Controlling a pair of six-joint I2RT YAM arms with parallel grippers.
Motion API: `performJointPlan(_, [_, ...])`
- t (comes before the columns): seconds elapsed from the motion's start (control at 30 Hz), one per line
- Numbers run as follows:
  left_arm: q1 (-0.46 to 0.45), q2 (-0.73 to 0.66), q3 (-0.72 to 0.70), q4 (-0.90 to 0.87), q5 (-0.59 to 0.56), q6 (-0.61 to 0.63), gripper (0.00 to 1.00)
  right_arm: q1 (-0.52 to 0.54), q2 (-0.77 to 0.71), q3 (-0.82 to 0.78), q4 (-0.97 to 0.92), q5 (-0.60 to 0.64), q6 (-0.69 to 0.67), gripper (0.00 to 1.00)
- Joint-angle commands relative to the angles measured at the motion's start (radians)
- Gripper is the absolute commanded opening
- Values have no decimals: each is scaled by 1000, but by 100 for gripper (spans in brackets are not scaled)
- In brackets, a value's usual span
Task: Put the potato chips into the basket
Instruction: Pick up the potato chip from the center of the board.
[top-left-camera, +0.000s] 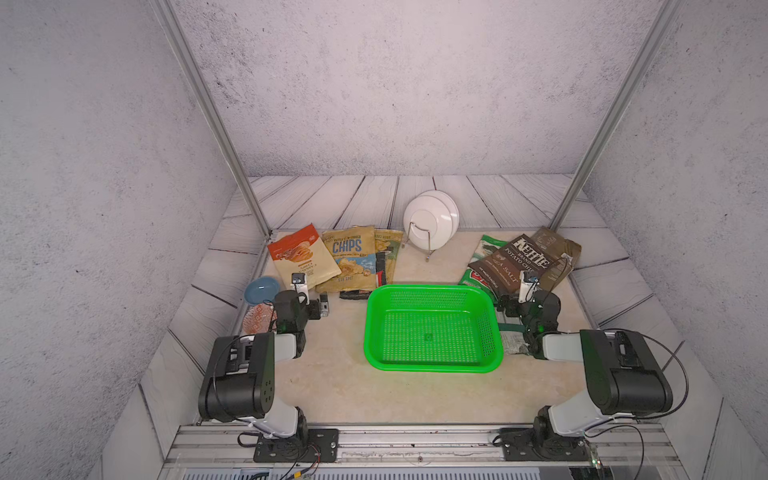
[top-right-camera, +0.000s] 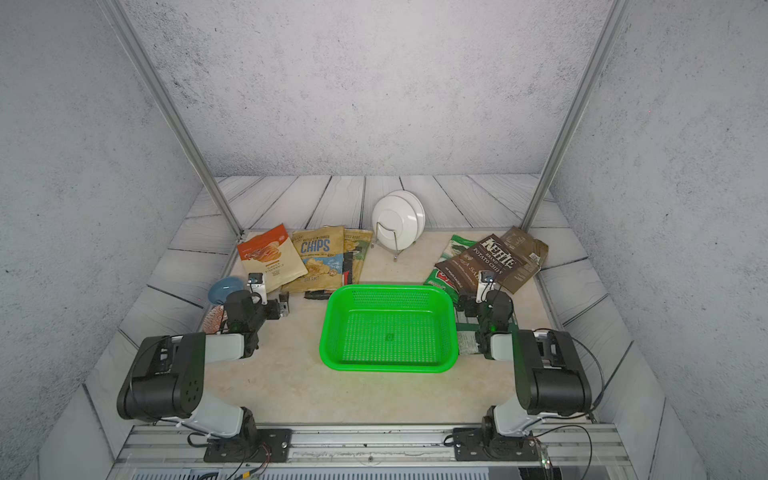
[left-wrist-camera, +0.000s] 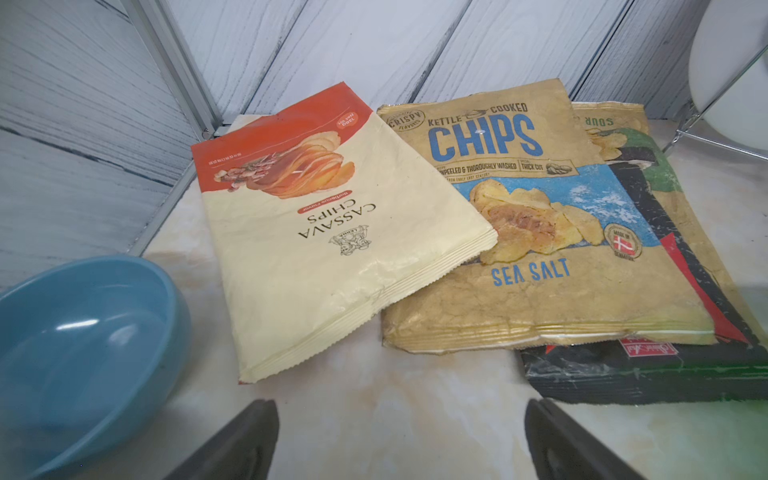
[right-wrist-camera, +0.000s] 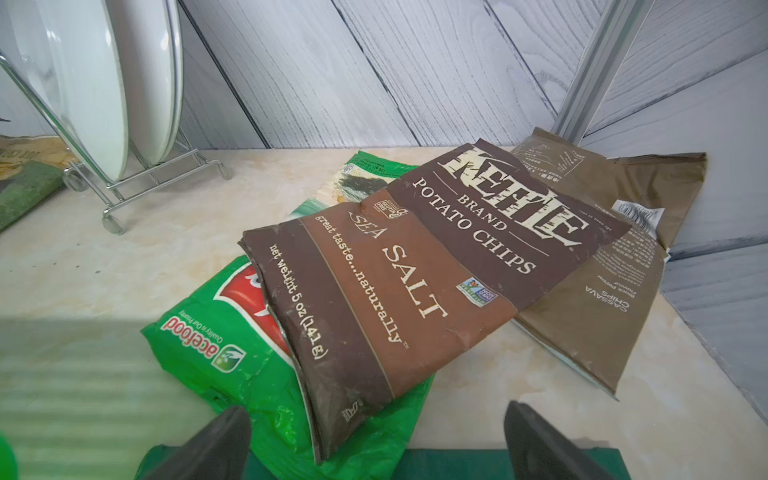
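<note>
**Nothing loaded, nothing gripped**

In both top views the green basket (top-left-camera: 432, 332) sits empty on the worktop (top-left-camera: 332, 386). Past its far-left corner lie overlapping bags: the orange bag (top-left-camera: 302, 257), the CHIPS bag (top-left-camera: 350, 259), and a black bag (top-left-camera: 384, 270) under that, its near edge just beside the basket's rim. Past the far-right corner the Kettle bag (top-left-camera: 511, 262) lies over a green bag (top-left-camera: 473, 281) and an olive bag (top-left-camera: 559, 253). White plates (top-right-camera: 397, 218) stand upright behind the basket; a blue bowl (top-right-camera: 224, 289) sits well left of it.

In the left wrist view the left fingers (left-wrist-camera: 245, 444) stand wide apart, gripping nothing, over bare worktop near the orange and CHIPS bags, with the bowl to one side.

In the right wrist view the right fingers (right-wrist-camera: 220, 446) also stand wide and grip nothing; the near ends of the green and Kettle bags lie below the gap between them.
</note>
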Motion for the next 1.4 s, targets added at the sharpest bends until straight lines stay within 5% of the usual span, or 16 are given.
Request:
performJointPlan(0.0, [-5,-7,18,1,-10,10,99,2,21,1,16,-3,3,99])
performJointPlan(1.13, [-6,-13,18,4,-3,10,99,3,23,0,16,1,7,99])
performJointPlan(1.37, [-5,-179,175,-440,66,50,99,3,-99,-3,-74,129,57,99])
